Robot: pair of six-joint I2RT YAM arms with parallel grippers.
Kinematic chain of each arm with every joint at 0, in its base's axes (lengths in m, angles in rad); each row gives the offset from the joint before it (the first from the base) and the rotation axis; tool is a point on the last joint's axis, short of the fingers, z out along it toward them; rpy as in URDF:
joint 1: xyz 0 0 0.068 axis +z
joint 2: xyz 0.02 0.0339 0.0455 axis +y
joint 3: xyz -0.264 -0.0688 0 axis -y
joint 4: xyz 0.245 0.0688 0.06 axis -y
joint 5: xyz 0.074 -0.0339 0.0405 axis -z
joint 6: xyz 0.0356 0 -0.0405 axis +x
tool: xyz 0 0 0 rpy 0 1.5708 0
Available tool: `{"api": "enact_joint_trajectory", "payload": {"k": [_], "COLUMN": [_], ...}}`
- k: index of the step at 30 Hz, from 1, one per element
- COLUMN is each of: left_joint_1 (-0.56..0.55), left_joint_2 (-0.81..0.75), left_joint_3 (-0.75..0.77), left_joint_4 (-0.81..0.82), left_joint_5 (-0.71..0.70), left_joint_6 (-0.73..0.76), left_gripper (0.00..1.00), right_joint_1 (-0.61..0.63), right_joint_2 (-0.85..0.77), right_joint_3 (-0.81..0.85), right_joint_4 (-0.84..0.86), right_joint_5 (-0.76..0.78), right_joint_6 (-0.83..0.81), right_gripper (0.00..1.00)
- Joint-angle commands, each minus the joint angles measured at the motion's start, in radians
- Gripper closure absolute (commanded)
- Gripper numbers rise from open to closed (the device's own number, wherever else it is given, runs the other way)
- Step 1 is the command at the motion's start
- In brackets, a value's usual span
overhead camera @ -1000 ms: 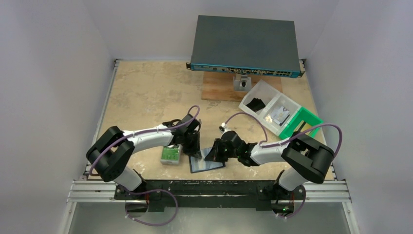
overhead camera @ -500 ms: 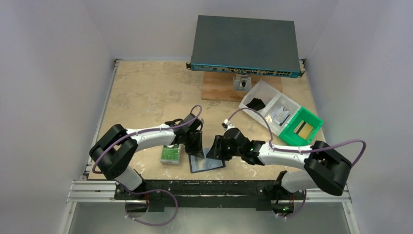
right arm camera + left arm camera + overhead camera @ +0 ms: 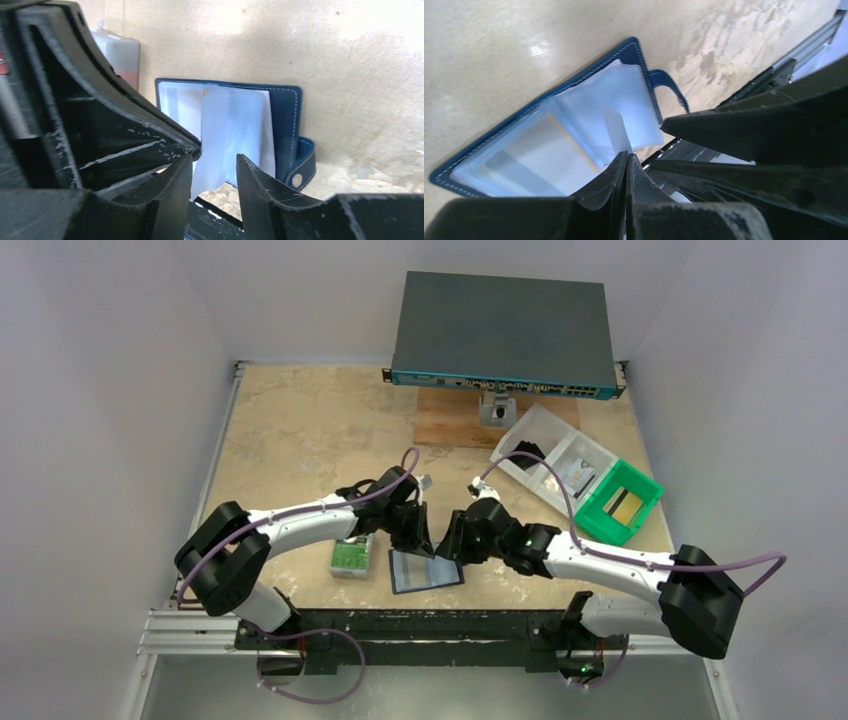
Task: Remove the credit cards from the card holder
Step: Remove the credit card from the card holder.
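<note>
Card holder (image 3: 425, 571), navy and spread open, lies on the tan table (image 3: 300, 430) at lower centre of the overhead view, between both arms. Left gripper (image 3: 625, 156), fingers pressed together, pinches the edge of a clear sleeve (image 3: 232, 130) standing up from the lining. Right gripper (image 3: 215, 162) hovers just beside the sleeve, jaws apart and gripping nothing. A tan credit card (image 3: 541, 147) shows through a flat pocket. The snap tab (image 3: 301, 167) rests on the table.

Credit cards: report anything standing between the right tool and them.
A clear sleeve, pinched up by the left tool, hangs just before the open right tool. The visible credit card lies under plastic in the card holder.
</note>
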Motion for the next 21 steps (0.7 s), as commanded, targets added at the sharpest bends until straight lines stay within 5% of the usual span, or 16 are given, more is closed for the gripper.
{"api": "enact_joint_trajectory", "payload": {"k": [1,21], "left_joint_1": [-0.020,-0.049], "left_joint_2": [0.016,0.187], "left_joint_3": [0.053,0.189], "left_joint_4": [0.063,0.033], "left_joint_5": [0.065,0.082], "left_joint_6": [0.011,0.026], "left_gripper": [1.00,0.89], "right_joint_1": [0.003,0.005], "right_joint_2": [-0.034,-0.159], "right_joint_3": [0.025,0.015], "right_joint_4": [-0.055,-0.178], "right_joint_5": [0.060,0.145], "right_joint_6": [-0.010,0.007], "right_gripper": [0.62,0.63]}}
